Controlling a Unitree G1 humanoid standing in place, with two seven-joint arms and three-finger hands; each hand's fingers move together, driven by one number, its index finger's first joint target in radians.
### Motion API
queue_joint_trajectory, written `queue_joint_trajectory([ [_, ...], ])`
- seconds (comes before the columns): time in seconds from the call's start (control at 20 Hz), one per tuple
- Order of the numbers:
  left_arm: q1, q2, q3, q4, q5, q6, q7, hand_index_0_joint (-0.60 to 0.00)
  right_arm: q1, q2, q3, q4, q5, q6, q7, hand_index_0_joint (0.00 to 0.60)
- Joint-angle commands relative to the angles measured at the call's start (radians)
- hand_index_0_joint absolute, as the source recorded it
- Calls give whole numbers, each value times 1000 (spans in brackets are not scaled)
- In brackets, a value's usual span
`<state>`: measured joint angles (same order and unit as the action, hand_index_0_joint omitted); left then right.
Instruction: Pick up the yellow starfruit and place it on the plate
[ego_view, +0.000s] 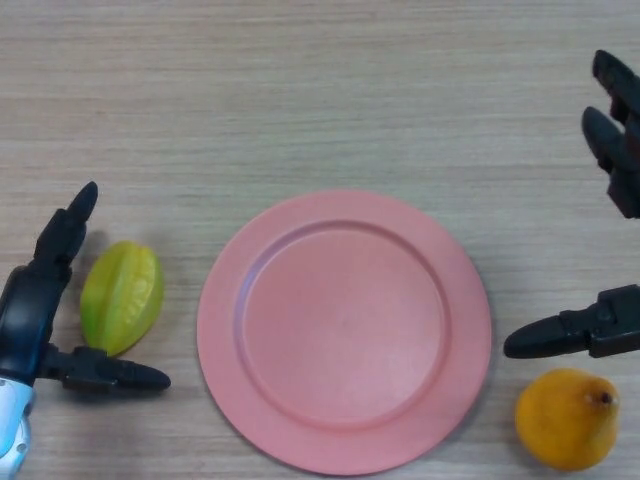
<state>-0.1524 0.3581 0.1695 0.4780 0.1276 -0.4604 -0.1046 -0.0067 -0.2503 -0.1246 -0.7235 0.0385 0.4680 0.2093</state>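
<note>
A yellow-green starfruit (122, 296) lies on the wooden table at the left. My left hand (35, 300) is open around it: fingers stretch up along its left side, the thumb reaches under its lower end. Nothing is curled onto the fruit. The pink plate (344, 330) sits bare at the centre, just right of the starfruit. My right hand (610, 330) shows at the right edge, open, with fingers up high and the thumb pointing left toward the plate's rim.
A yellow-orange pear (566, 418) rests at the lower right, below the right thumb and close to the plate's rim. The wooden table (300, 100) stretches away behind the plate.
</note>
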Motion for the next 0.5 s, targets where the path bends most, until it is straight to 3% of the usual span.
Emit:
queue_joint_trajectory([
  [0.05, -20, 69, 42, -31, -12, -128, 17, -401, -23, -21, -62, -78, 51, -81, -18, 0],
  [0.15, -9, 75, 36, -20, 29, -124, -10, -600, -20, -22, -62, -88, 61, -67, -23, 0],
  [0.5, 12, 78, 59, -117, 7, -47, -48, -600, -29, -22, -58, -66, 58, -83, -26, 0],
])
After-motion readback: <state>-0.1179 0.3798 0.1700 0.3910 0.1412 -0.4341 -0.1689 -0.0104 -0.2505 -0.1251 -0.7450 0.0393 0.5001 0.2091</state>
